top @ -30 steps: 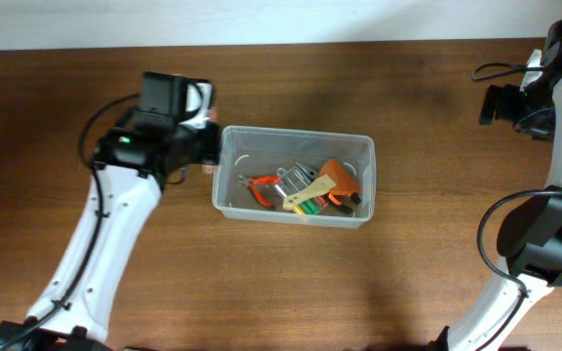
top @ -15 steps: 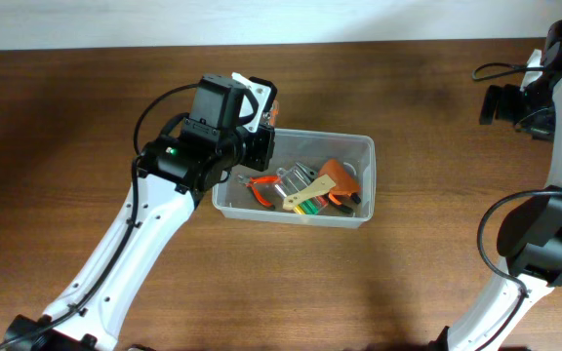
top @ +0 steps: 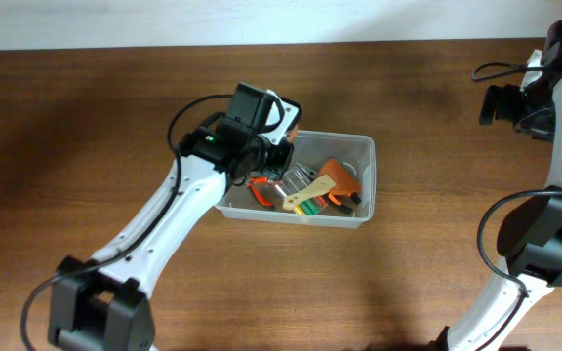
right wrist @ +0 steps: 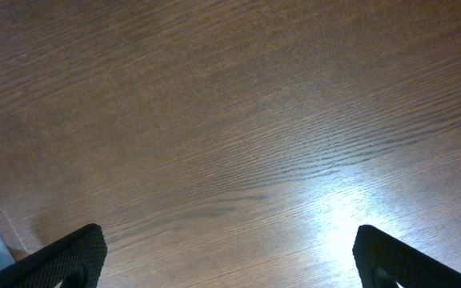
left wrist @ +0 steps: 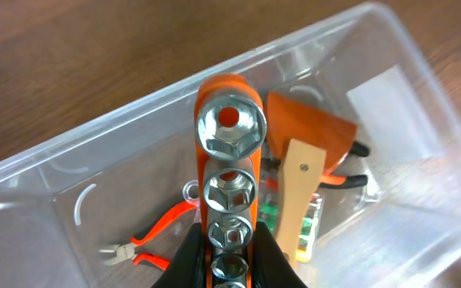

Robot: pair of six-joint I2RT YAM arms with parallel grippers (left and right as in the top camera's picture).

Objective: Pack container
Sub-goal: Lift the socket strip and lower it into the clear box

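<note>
Evidently clear rectangular container (top: pixel 355 147), rounded corners, rim, hand tools (top: pixel 305 191) inside.

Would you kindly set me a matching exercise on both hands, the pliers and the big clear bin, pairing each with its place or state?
Things:
1. left hand
2. right hand
3. orange-handled pliers
4. large clear plastic rectangular container

States:
A. open over the bare brown wooden table
B. lying inside the container
C. shut on the orange rail of chrome sockets
D. standing on the table

Pairs: 1-C, 2-A, 3-B, 4-D
</note>
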